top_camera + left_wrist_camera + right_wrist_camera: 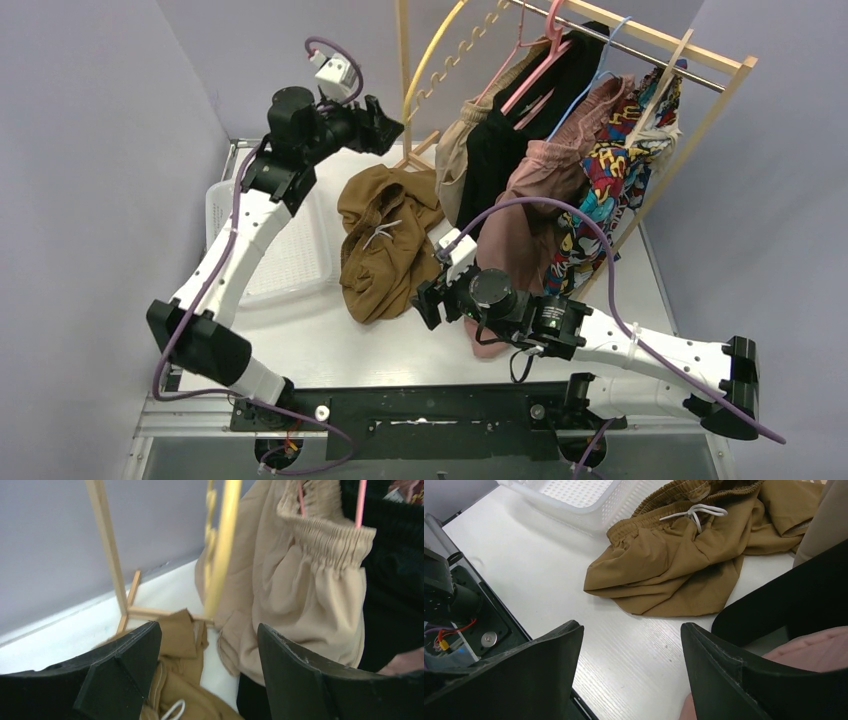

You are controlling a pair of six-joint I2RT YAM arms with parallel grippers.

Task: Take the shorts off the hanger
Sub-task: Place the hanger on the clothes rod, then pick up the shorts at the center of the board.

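Closest in, my right gripper [631, 627] hovers well above the table [549, 580], jaws spread wide, nothing between them. The dusty pink shorts [525, 235] hang right by my outer finger. That's risk one: close or swing here and I catch that cloth and drag the garment, hanger and all. My purple cable [540, 200] loops across the same fabric, so a quick pull could snag it too.

Just beyond, the olive-brown shorts [385, 240] lie crumpled on the table, off any hanger, one edge by the white basket [290, 250].

Further up, my left gripper [385, 125] sits high beside the rack. Its jaws are well apart and empty too, facing the beige shorts [310, 580] on their pink hanger [361, 505]. Watch the yellow hanger [222, 555] in front: reach straight in and I knock it, or pinch it with the cloth. If I grab only loose fabric below the elastic, the waistband may cling to the hanger and tug the wooden rack [403, 70] over. The black shorts [510, 140] press against the beige, so I could take both.
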